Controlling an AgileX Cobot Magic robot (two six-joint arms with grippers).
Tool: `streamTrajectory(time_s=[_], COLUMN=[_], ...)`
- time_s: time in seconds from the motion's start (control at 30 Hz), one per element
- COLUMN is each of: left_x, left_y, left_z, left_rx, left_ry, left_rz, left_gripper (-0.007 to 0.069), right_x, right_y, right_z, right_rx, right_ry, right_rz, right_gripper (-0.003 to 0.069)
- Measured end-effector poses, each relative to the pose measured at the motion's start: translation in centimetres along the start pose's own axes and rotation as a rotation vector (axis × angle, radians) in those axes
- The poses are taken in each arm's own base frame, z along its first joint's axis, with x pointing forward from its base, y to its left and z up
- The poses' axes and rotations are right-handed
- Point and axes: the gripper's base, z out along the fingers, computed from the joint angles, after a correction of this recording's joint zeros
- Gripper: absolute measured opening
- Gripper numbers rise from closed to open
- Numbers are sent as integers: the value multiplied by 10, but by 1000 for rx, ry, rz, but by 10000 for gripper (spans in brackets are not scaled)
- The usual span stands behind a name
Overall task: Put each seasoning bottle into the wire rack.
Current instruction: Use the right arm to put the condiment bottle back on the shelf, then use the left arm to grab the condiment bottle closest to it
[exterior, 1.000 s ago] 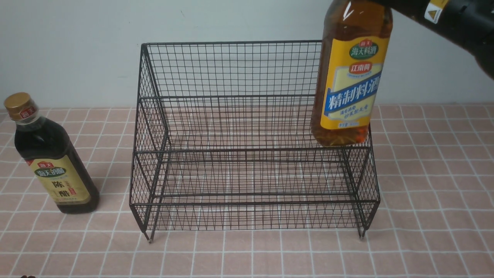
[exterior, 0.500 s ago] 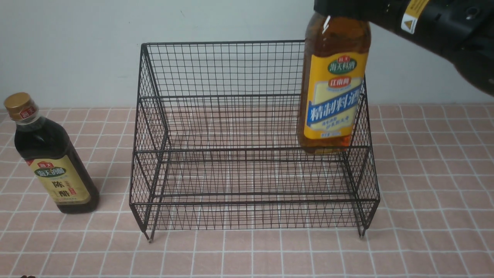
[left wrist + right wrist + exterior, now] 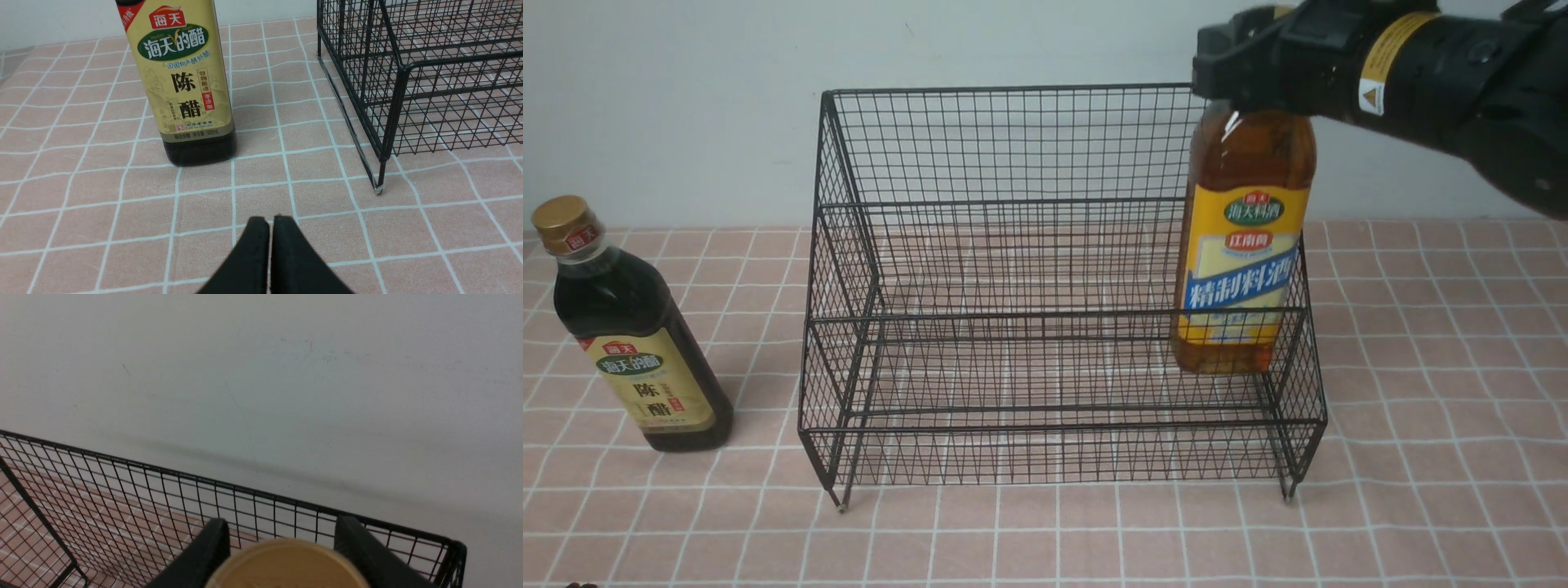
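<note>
Right now my right gripper (image 3: 1241, 73) clamps the neck of the amber bottle (image 3: 1241, 269), upright inside the wire rack (image 3: 1013, 163) at its right end. My left gripper (image 3: 270, 228) is pinched together near the dark bottle (image 3: 637, 343), which stands outside the rack's left side.

Black rack (image 3: 1054, 426), amber bottle (image 3: 1241, 269), dark bottle (image 3: 629, 327), pink white-gridded tablecloth (image 3: 1421, 367)
</note>
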Motion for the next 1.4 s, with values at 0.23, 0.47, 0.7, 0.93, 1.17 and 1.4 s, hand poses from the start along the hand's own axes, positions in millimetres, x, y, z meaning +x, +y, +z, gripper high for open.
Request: streamTrajectory(time_s=[0.23,0.47,0.7,0.93,1.17,1.4], left_x=[0,0,0,0,0,0], left_y=[0,0,0,0,0,0], left_z=[0,0,0,0,0,0], left_rx=[0,0,0,0,0,0], left_ry=[0,0,0,0,0,0], left_rz=[0,0,0,0,0,0], left_gripper=[-7,-7,-7,-7,-7,-7], right_x=[6,19,8,-20,-54,-60], right_y=[13,17,19,16,4,-11], right_z=[-1,3,-4,-38,-111,-208], right_rx=[-1,18,-2,5,86,154], right_ry=[53,127,81,1,-56,44], right_rz=[-2,14,20,31,6,39], right_gripper=[311,311,391,486,382,53])
